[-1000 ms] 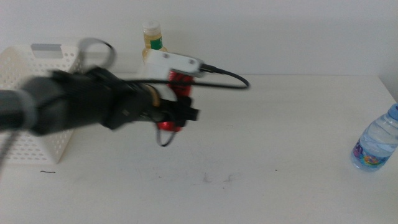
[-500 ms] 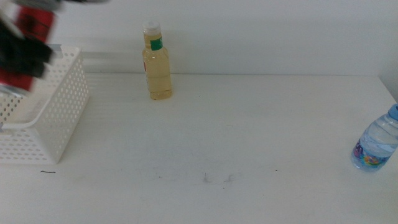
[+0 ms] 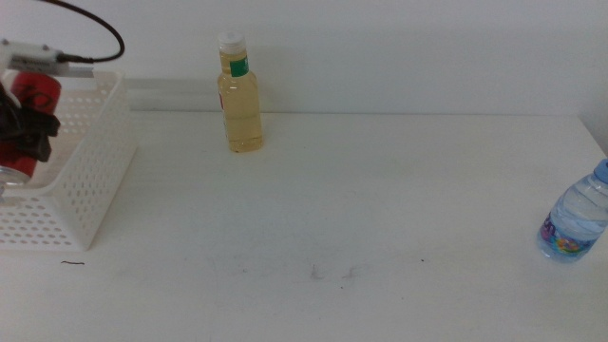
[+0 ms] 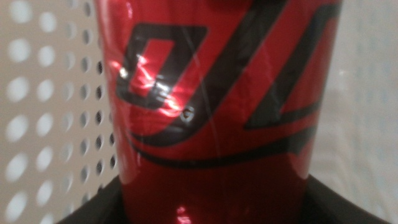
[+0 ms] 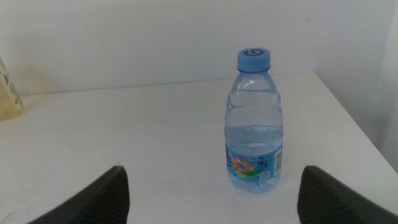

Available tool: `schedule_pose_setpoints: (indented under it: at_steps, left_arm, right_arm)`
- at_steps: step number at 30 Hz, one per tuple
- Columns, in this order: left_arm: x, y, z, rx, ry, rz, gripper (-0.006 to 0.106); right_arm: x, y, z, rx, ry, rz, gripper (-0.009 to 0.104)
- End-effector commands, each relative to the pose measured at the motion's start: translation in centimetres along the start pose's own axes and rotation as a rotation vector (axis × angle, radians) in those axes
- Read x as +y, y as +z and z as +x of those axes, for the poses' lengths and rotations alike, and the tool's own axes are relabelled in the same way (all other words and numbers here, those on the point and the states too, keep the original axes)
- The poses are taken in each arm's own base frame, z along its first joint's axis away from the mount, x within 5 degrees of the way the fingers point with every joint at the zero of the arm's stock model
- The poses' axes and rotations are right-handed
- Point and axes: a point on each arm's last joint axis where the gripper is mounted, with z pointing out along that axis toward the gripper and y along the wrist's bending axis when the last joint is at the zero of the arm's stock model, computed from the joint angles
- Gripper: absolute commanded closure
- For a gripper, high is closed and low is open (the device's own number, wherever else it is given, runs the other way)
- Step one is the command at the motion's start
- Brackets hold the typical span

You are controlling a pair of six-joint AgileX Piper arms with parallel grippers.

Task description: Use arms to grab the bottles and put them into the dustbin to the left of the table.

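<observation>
Left pincer [image 3: 21, 128] moved over dustbin [image 3: 90, 180], clamping red can [image 4: 217, 93]; right pincer [image 5: 211, 186] spread.

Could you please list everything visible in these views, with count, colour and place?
red can: one, red with black markings, held over the dustbin at the table's left end
yellow-liquid bottle: one, yellow with white cap and green label, upright at the table's back, right of the dustbin
water bottle: one, clear with blue cap, upright near the table's right edge
dustbin: one, white perforated basket, at the left end
table: one, white, with faint scuffs
left gripper: one, black, shut on the red can above the dustbin
right gripper: one, dark jaws open, facing the water bottle
</observation>
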Motion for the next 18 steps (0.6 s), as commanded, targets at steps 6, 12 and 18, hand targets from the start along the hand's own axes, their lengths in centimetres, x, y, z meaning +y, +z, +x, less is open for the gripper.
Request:
schedule_pose_setpoints:
  at_steps: [6,12,18]
  left_arm:
    - [0.1,3.1,-1.0,-0.045,-0.012,0.009,0.058]
    - [0.3,1.5,-0.8,-0.036,-0.050,-0.037,0.011]
    - [-1.7,-6.3,-0.5,-0.131,-0.088,-0.056,0.007]
  right_arm:
    - [0.0,0.0,0.0,-0.011,-0.011,0.004,0.014]
    - [0.0,0.0,0.0,-0.011,-0.011,0.004,0.014]
    - [0.0,0.0,0.0,-0.011,-0.011,0.004,0.014]
